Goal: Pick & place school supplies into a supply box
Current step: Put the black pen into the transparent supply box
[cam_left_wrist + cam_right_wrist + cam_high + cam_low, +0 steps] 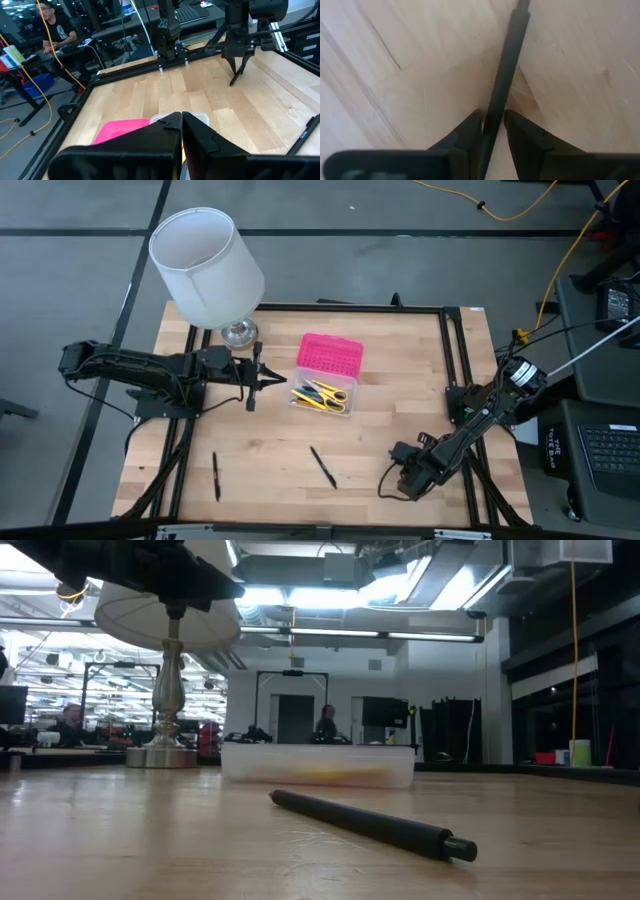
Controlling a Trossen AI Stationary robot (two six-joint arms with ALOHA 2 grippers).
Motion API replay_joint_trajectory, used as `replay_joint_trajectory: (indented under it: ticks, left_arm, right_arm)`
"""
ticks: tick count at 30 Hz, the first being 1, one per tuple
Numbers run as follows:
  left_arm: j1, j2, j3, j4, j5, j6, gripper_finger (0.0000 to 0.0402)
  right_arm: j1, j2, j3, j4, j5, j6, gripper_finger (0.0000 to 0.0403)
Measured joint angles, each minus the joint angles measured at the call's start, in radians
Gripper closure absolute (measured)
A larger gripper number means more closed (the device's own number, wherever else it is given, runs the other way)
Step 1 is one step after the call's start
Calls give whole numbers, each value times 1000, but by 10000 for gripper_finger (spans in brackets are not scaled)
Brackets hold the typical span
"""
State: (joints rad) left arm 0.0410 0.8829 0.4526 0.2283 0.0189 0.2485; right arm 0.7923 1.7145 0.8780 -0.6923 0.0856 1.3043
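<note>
The supply box stands mid-table with its pink lid (330, 355) open behind the clear base (322, 396). The base holds yellow-handled scissors and pens. Two black pens lie loose on the wood, one near the front left (216, 476) and one at front centre (323, 467), which also fills the low view (370, 825). My right gripper (492, 127) points down at the front right (408, 478) over a third black pen (507, 60). My left gripper (283, 383) hovers shut and empty just left of the box, its fingers (165, 135) aimed at it. My right gripper is closing its two fingertips on the black pen's barrel (495, 107), not yet gripping it, coming from above with the fingers across the pen. The rest of the pen runs away from the fingers, flat along the wooden tabletop.
A table lamp with a white shade (205, 265) and a metal foot (240, 332) stands at the far left. Black frame rails (455, 350) border the tabletop. Bare wood lies between the box and the front edge. People sit in the room beyond (52, 30).
</note>
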Motion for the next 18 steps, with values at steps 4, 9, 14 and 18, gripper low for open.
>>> replay_joint_trajectory:
  ticks: [4, 9, 14, 18]
  left_arm:
    - [0, 0, 0, 0, 0, 0, 396]
    - [0, 0, 0, 0, 0, 0, 395]
    - [0, 0, 0, 0, 0, 0, 396]
    - [0, 0, 0, 0, 0, 0, 396]
  right_arm:
    - [-5, 0, 0, 6, -4, 1, 344]
    - [-5, 0, 2, 7, -6, 0, 376]
    - [-5, 4, 37, -18, -2, -1, 376]
    - [-7, 3, 72, -50, 27, -9, 375]
